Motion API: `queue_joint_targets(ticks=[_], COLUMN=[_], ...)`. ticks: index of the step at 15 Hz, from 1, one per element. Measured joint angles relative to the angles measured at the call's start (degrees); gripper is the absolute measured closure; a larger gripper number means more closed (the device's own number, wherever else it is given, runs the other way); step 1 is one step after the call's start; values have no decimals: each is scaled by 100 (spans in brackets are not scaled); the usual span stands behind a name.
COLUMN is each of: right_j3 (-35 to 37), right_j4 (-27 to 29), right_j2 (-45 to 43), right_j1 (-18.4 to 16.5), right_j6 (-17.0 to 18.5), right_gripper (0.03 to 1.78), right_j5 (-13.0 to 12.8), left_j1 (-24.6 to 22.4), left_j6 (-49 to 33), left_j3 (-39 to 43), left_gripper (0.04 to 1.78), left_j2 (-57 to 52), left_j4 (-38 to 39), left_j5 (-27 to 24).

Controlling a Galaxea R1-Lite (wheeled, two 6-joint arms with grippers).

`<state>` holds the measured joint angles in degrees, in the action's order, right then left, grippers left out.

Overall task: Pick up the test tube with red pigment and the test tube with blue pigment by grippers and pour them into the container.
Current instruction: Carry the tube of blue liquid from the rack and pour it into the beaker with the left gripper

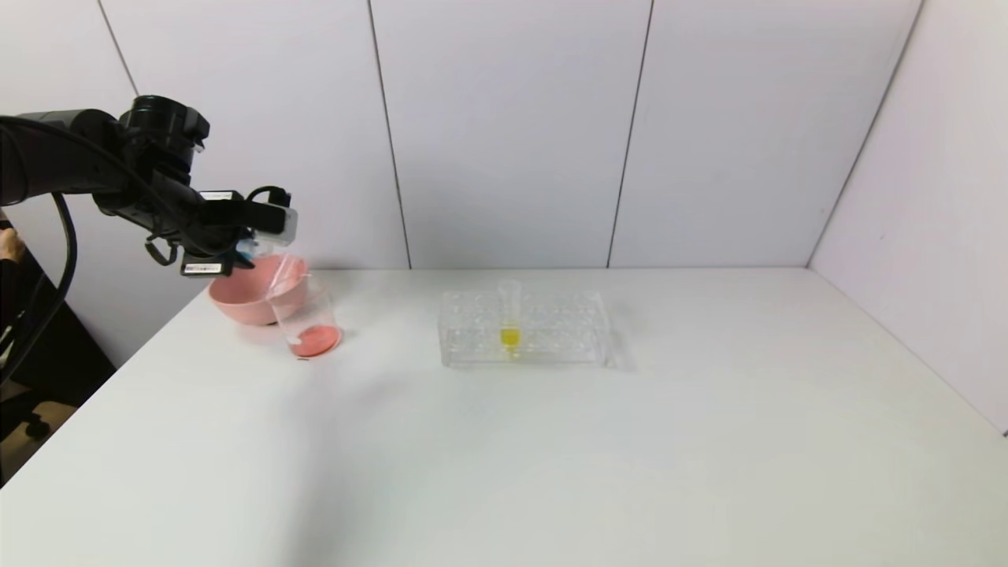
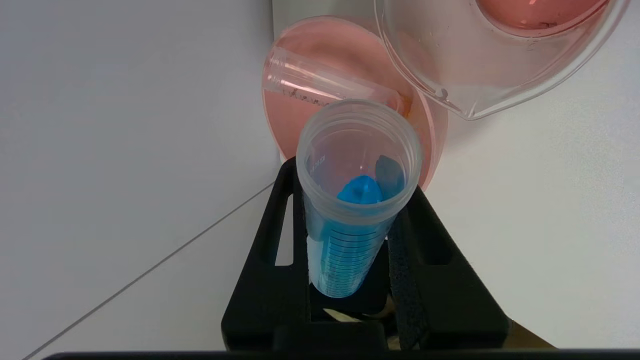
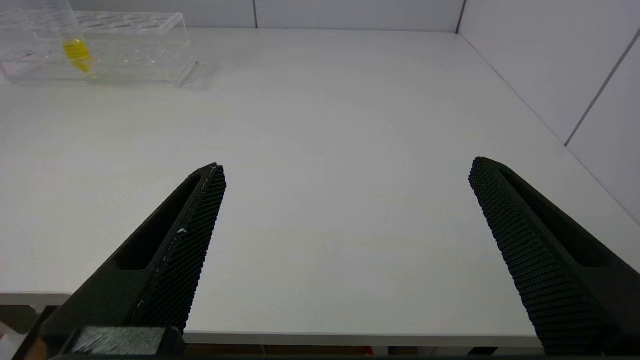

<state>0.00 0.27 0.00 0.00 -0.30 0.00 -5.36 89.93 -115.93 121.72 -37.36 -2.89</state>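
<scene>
Now gripping slim clear blue-tipped test tube (image 2: 352, 210) in clamped left gripper (image 2: 350, 280), hovering over pink bowl; right gripper (image 3: 345, 175) gaping wide, holding nothing.

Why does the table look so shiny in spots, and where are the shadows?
Head view: soft overhead light, a faint shadow on the table in front of the container. Left wrist view: glare glints on the container's rim, and the test tube with blue pigment is lit evenly. Right wrist view: a pale sheen on the tabletop, a soft shadow beside the rack.
</scene>
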Motion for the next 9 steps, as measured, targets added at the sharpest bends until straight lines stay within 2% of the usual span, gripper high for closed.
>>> queue_joint_targets(ticks=[9], right_j3=[0], right_j4=[0], right_j2=[0], right_j1=[0], right_j6=[0], right_gripper=[4], right_j5=[2], left_j1=[20], left_j6=[-29], left_j3=[4], left_gripper=[136], left_j2=[2], left_j4=[5], left_j5=[26])
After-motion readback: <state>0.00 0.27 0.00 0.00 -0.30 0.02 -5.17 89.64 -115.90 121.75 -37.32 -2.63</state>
